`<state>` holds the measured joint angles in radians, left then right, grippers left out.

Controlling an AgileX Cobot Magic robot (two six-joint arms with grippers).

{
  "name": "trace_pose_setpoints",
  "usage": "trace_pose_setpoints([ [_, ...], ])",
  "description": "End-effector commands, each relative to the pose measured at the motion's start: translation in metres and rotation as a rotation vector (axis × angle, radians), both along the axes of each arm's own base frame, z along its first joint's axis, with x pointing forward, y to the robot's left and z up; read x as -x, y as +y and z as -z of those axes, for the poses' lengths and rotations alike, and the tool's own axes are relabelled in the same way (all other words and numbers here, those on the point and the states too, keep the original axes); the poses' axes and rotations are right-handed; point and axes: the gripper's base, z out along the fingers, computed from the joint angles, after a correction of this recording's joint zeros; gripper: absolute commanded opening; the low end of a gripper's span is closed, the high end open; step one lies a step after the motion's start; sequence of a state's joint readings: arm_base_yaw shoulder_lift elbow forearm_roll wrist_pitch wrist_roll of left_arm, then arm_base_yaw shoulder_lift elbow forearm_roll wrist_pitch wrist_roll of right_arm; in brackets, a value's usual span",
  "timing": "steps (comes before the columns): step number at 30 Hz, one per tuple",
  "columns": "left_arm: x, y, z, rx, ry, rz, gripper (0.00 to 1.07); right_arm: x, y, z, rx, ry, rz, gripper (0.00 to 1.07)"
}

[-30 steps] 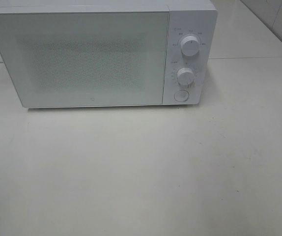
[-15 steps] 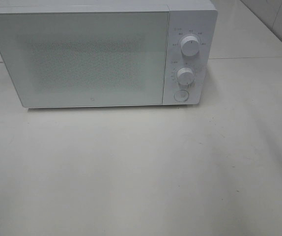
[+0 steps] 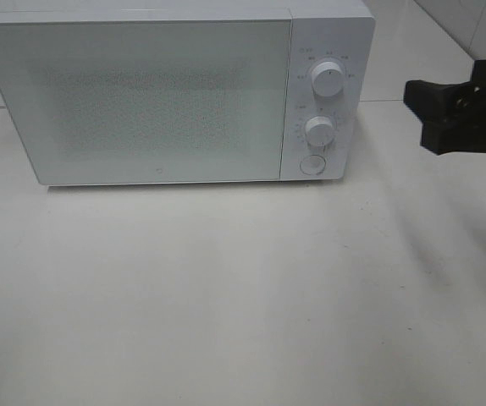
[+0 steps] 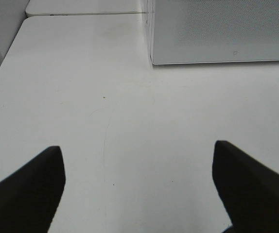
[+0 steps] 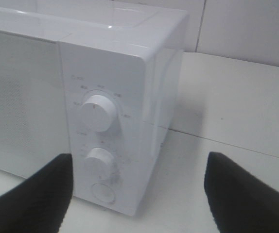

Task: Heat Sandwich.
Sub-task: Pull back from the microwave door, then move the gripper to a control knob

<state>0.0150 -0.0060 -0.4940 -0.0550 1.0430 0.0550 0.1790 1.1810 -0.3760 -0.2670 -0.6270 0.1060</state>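
- the right gripper [image 3: 419, 117] has come into the exterior high view from the right edge; a second ago only the microwave [image 3: 345, 42] and the table [image 3: 226, 296] showed there.
- the microwave and its shut door [image 3: 141, 101] stand as they did before.
- the right gripper hangs above the table with its jaws wide apart and nothing between them; its two dark fingers [image 5: 27, 199] frame open space.
- straight ahead of the right gripper, near but not touching, is the microwave's control panel: the upper dial [image 3: 328, 79], below it the lower dial [image 3: 320, 131], and lowest the round button [image 3: 312, 164].
- in the exterior high view the microwave lies to the left of the right gripper, with a gap of bare table between them.
- the left gripper [image 4: 137, 145] is outside the exterior high view; its own wrist view shows it spread wide and empty, fingers [image 4: 23, 194] well apart over bare table.
- ahead of the left gripper and off to one side stands the lower front corner of the microwave, well apart from the fingertips.
- the sandwich shows in no view; the door's frosted, dotted panel lets nothing behind it be made out, so where the sandwich lies cannot be told.
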Motion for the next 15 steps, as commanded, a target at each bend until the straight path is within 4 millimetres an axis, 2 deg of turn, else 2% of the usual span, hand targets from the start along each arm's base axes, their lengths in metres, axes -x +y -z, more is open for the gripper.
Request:
trace_pose_setpoints([
  [1,0.003,-0.001,0.000,0.008,-0.023,0.009,0.76,-0.005,0.017,0.010,-0.010,-0.007,-0.070,0.73],
  [8,0.003,-0.001,0.000,0.008,-0.023,0.009,0.76,-0.011,0.037,0.033,-0.039,0.080,-0.053,0.73],
  [14,0.003,-0.001,0.000,0.008,-0.023,0.009,0.76,-0.012,0.052,0.045,-0.030,0.078,-0.033,0.73],
  [15,0.003,-0.001,0.000,0.008,-0.023,0.009,0.76,-0.011,0.059,0.050,-0.009,0.067,-0.036,0.73],
])
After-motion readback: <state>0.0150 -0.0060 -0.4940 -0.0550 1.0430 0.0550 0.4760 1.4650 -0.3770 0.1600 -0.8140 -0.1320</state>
